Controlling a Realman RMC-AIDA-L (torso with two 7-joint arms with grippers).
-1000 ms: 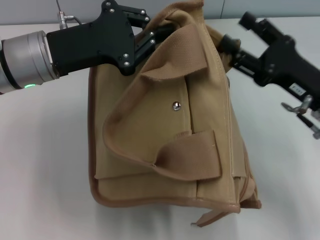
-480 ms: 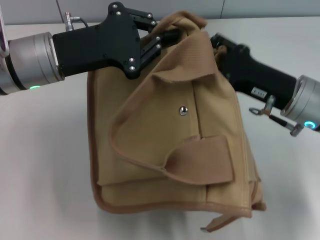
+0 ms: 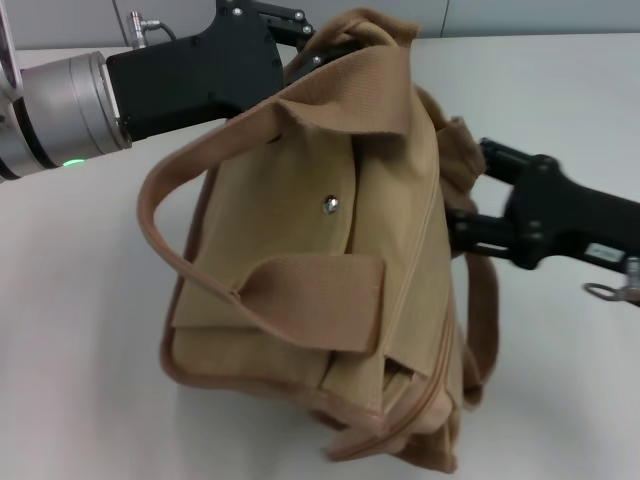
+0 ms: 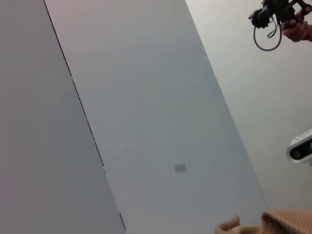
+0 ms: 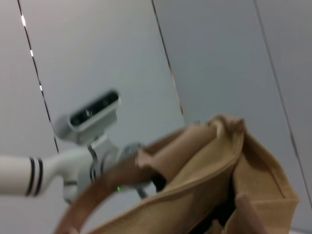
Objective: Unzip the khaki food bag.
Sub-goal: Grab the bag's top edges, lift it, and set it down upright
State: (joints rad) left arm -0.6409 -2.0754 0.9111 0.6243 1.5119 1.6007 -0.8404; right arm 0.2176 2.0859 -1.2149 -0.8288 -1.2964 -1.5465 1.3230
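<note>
The khaki food bag (image 3: 330, 300) is tilted over on the white table, its front pocket with a silver snap (image 3: 329, 204) facing me. One webbing handle (image 3: 160, 215) loops out on the left. My left gripper (image 3: 325, 45) is at the bag's top far corner, shut on the fabric edge. My right gripper (image 3: 462, 190) is at the bag's right side, fingers (image 3: 495, 155) spread and their tips against the bunched fabric. In the right wrist view the bag's top (image 5: 219, 165) gapes with a dark opening. The left wrist view shows only a scrap of tan fabric (image 4: 287, 219).
The white table (image 3: 80, 330) runs all round the bag. A second handle (image 3: 483, 320) hangs under my right arm. In the right wrist view my left arm (image 5: 29, 175) and its camera (image 5: 92, 117) stand behind the bag. Grey wall panels (image 4: 146, 122) lie beyond.
The bag has swung and tipped, its top still up and a handle looped out left. My right gripper has dropped from the bag's top to its right side.
</note>
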